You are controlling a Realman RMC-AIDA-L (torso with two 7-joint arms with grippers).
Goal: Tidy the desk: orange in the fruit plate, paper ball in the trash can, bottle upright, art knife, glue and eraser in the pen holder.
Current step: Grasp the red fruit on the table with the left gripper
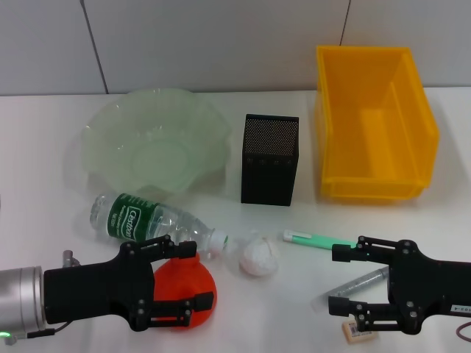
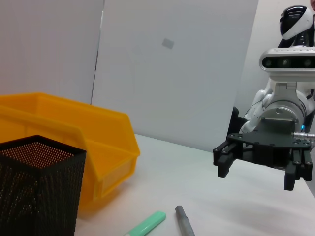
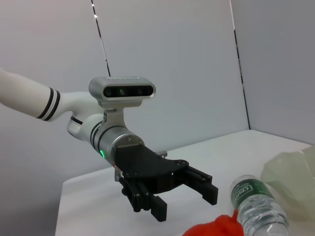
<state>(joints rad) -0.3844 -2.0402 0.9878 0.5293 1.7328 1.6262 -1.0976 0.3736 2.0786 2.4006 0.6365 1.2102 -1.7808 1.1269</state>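
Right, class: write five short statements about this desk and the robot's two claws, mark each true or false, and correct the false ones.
1. The bottle lies on its side on the desk. True.
2. The orange already sits in the fruit plate. False: it is on the desk below the fingers of the open left claw, and the plate holds nothing.
3. The paper ball is inside the trash can. False: it lies on the desk in front of the pen holder.
4. The right claw is open, over the desk near the eraser. True.
5. The pen holder stands between the fruit plate and the trash can. True.
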